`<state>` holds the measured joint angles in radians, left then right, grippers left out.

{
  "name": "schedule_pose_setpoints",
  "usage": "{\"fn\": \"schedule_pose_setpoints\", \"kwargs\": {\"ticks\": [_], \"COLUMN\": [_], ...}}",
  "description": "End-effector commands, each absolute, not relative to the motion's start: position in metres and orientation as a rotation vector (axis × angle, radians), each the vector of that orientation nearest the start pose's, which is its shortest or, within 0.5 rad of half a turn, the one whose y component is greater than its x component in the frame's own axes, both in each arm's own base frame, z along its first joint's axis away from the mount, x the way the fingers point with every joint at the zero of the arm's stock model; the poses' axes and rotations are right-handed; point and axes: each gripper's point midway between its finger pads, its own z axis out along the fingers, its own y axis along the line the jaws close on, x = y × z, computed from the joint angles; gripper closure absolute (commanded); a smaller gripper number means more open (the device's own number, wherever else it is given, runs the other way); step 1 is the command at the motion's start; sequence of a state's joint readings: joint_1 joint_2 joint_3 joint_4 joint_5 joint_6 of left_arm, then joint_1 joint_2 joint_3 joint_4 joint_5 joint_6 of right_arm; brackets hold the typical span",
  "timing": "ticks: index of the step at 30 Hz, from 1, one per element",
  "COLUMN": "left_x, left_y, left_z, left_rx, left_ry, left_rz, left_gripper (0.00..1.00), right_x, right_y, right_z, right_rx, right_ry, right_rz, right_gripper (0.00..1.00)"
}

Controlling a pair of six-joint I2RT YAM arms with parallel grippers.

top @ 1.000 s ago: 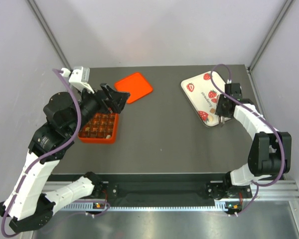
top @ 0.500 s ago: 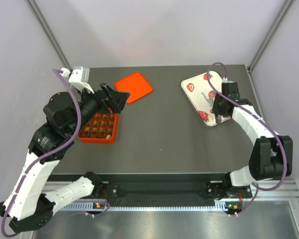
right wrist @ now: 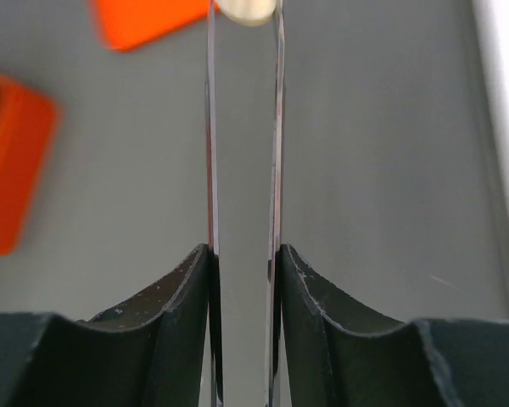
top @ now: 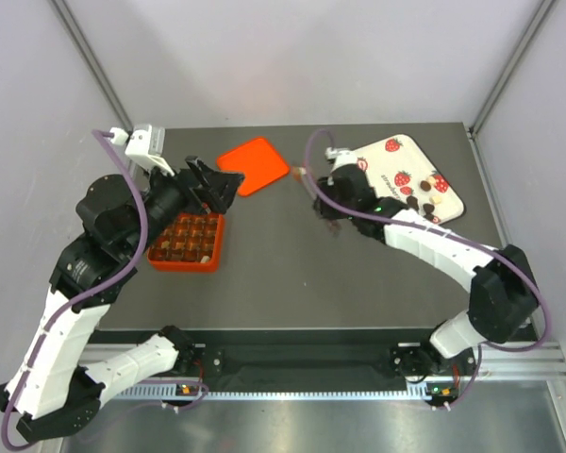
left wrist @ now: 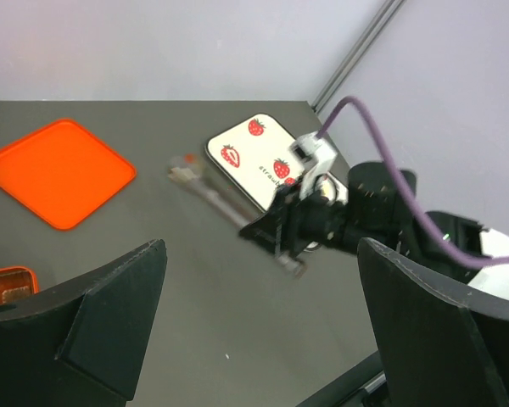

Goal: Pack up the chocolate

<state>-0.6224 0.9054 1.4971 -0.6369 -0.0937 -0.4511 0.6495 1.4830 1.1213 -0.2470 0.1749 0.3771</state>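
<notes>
My right gripper [top: 327, 209] [right wrist: 243, 254] is shut on a pair of thin metal tongs [right wrist: 210, 127] [left wrist: 225, 197]. The tongs' tips pinch one pale cream chocolate [right wrist: 247, 8] [top: 298, 173] above the table, near the orange lid. Several dark chocolates and a pale one [top: 422, 195] lie on the strawberry-print tray [top: 410, 156] at the back right. The orange-red box [top: 187, 242] [right wrist: 7, 161] with square compartments sits at the left, with brown pieces in some cells. My left gripper [top: 214, 189] [left wrist: 271, 339] hangs open over the box's far edge, holding nothing.
A flat orange lid [top: 255, 164] [left wrist: 59, 170] [right wrist: 148, 21] lies behind the box at the back centre. Grey walls and metal frame posts close the table at the back and sides. My right arm stretches across the table from the right.
My right arm has swung left from over the tray to the table's middle, carrying the tongs with the cream chocolate. The tray's chocolates now show. The left arm has barely moved.
</notes>
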Motion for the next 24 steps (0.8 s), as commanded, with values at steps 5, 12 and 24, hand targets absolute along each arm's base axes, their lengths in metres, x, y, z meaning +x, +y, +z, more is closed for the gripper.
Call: {"fn": "schedule_pose_setpoints", "kwargs": {"ticks": [5, 12, 24], "left_x": [0.198, 0.189, 0.187], "left_y": [-0.152, -0.143, -0.140], "left_z": [0.508, 0.516, 0.512], "left_rx": [0.053, 0.042, 0.039], "left_ry": [1.532, 1.499, 1.498], "left_rz": [-0.846, -0.843, -0.834], "left_gripper": [0.02, 0.02, 0.01], "right_x": [0.325, 0.273, 0.229], "right_y": [0.402, 0.487, 0.546], "right_z": [0.223, 0.225, 0.188], "right_rx": [-0.424, -0.647, -0.833], "right_ry": [1.947, 1.881, 1.906], "right_rz": [0.696, 0.816, 0.847], "right_gripper": [0.65, 0.65, 0.64]}}
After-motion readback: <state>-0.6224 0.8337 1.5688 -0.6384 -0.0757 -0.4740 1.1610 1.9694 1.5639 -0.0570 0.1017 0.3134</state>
